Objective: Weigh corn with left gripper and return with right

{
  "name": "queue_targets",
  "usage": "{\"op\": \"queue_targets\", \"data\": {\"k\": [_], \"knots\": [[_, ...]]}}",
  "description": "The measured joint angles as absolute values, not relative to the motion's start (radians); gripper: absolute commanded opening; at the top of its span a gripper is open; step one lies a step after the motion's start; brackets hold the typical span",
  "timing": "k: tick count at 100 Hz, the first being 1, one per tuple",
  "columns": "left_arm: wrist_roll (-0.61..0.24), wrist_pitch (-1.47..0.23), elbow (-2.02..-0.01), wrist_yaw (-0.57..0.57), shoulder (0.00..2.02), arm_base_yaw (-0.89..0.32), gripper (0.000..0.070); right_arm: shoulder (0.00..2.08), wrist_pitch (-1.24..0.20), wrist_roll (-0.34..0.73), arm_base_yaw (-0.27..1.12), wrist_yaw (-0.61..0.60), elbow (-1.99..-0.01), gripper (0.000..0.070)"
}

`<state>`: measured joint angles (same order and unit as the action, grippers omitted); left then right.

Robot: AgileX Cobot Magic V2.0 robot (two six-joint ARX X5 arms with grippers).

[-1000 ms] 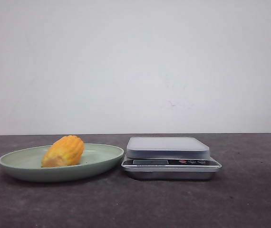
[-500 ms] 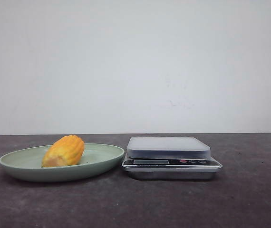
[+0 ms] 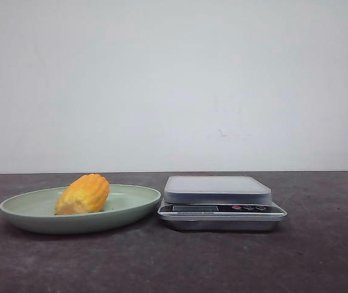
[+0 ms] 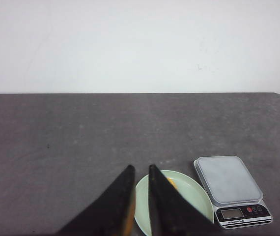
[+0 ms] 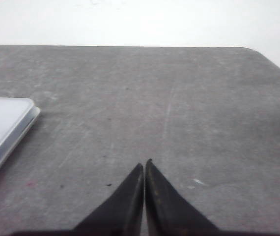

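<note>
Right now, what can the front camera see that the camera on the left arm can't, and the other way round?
Only the front view shows the whole corn, lying in the green plate. Only the left wrist view shows the left pincer, its tips a little apart with nothing between them, above the plate's near side, hiding most of the corn. Both show the plate, the scale beside it with nothing on its platform, the dark table and the white wall.
</note>
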<state>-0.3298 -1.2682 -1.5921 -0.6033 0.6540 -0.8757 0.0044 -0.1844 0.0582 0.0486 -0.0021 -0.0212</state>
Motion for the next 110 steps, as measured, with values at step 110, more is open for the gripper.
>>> {"op": "queue_targets", "data": {"k": [110], "knots": [[-0.330, -1.268, -1.592, -0.603, 0.654, -0.876, 0.0000, 0.004, -0.168, 0.058, 0.049, -0.026, -0.018, 0.0000]]}}
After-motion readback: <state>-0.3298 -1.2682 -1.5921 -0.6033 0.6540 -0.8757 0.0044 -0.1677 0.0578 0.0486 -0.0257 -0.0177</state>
